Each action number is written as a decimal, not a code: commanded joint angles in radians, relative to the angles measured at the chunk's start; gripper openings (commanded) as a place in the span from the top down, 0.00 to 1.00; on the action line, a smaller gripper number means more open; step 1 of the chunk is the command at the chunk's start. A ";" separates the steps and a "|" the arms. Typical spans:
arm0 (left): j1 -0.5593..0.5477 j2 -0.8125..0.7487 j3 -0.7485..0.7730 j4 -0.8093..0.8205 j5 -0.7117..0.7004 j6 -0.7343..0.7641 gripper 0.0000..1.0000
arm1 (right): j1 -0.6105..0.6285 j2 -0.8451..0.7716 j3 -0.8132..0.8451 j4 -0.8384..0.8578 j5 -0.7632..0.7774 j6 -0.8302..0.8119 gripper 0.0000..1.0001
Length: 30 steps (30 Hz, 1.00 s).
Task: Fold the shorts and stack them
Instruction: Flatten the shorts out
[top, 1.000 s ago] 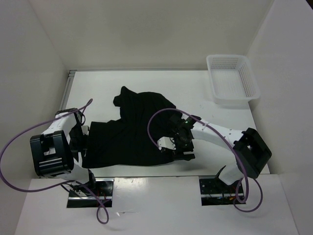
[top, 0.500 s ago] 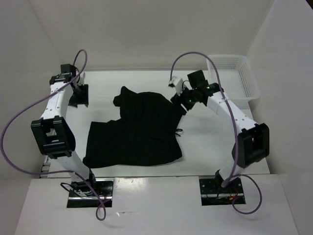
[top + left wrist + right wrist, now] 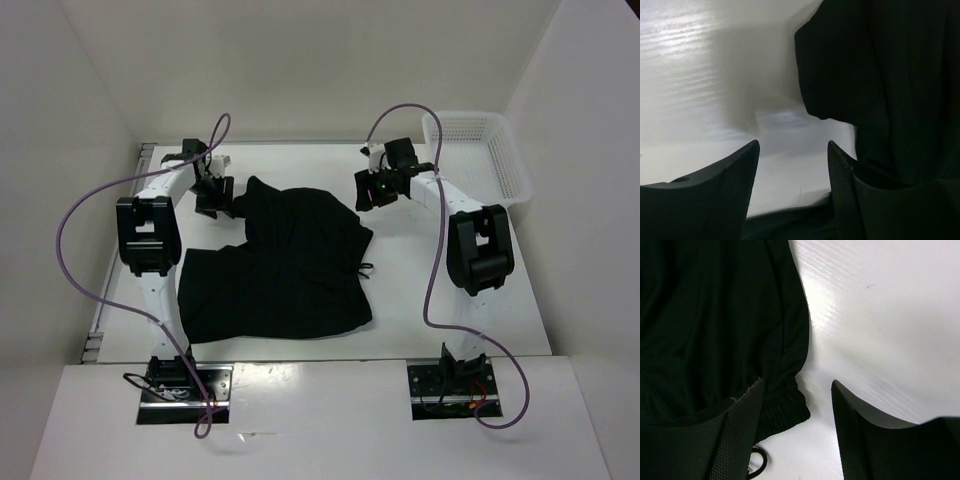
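The black shorts (image 3: pixel 280 265) lie crumpled in the middle of the white table, partly doubled over. My left gripper (image 3: pixel 214 196) hovers open just left of their far-left corner (image 3: pixel 880 75); mostly bare table shows between its fingers (image 3: pixel 737 175). My right gripper (image 3: pixel 363 190) stands open at their far-right edge. In the right wrist view the shorts (image 3: pixel 715 315) fill the left side, and the gathered waistband corner (image 3: pixel 787 407) reaches into the gap beside the left finger (image 3: pixel 737 425), untouched. A drawstring loop (image 3: pixel 757 460) peeks out below it.
A white mesh basket (image 3: pixel 476 160) sits at the far right corner of the table. White walls enclose the table on three sides. Purple cables arc over both arms. Bare table (image 3: pixel 440 290) lies right of the shorts.
Both arms swung from the shorts' near side up to their far corners. The left gripper opened on the way. The shorts stayed where they lay.
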 commanded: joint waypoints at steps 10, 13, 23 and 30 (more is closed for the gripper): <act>-0.050 0.112 0.091 0.065 0.074 0.004 0.34 | 0.013 0.060 -0.004 0.052 -0.008 0.038 0.36; -0.070 0.147 0.106 0.065 0.051 0.004 0.37 | 0.023 0.081 -0.015 0.051 -0.019 0.038 0.36; -0.079 0.100 0.071 0.065 -0.062 0.004 1.00 | 0.044 0.044 -0.127 -0.057 -0.007 -0.126 0.35; -0.043 -0.282 -0.235 0.149 -0.458 0.004 1.00 | 0.110 0.006 -0.214 0.008 0.095 -0.156 0.87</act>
